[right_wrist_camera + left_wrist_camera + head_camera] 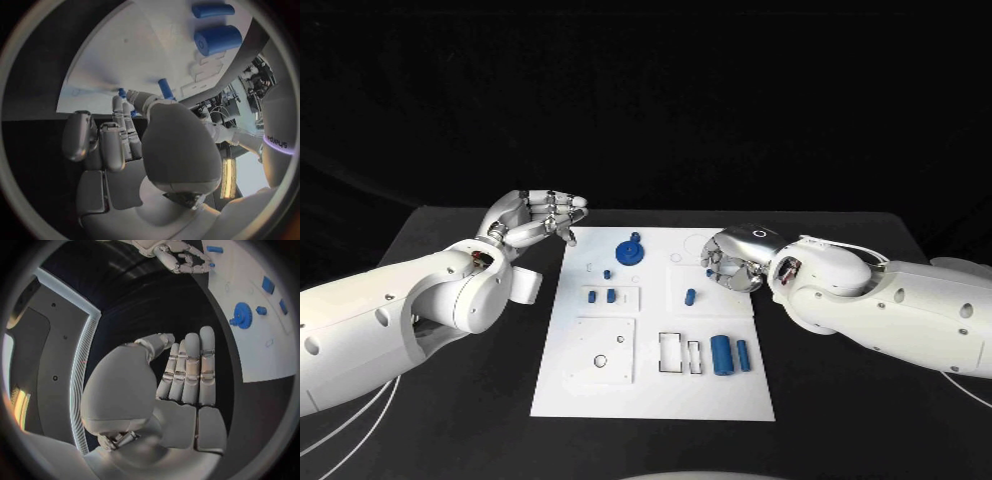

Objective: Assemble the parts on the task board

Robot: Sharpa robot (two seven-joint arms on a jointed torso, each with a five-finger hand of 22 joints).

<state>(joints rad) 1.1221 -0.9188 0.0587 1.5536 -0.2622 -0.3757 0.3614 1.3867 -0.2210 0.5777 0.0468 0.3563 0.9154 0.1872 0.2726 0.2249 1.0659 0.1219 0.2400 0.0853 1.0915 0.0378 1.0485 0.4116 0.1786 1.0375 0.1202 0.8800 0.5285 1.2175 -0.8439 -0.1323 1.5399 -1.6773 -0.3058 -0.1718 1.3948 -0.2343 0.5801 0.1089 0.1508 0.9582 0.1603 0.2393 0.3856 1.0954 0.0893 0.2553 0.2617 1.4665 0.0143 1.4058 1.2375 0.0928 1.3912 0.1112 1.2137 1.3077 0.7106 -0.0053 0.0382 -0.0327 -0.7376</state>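
Right now we see the task board lying in the middle of the black surface, and we place everything else against it. Our left hand hovers off the board's far left corner, fingers curled together and, as far as the left wrist view lets us judge, holding nothing. Our right hand hangs over the board's right side, its fingers bent down; whether it pinches anything we cannot tell.

On the board lie a blue gear near the far edge, a small blue peg just beside the right hand, two short pegs left of centre, and a large blue cylinder with a thinner one near the right edge.

We judge the main risk to be the right hand knocking the small peg, which could roll. A downward push could also shift the board.
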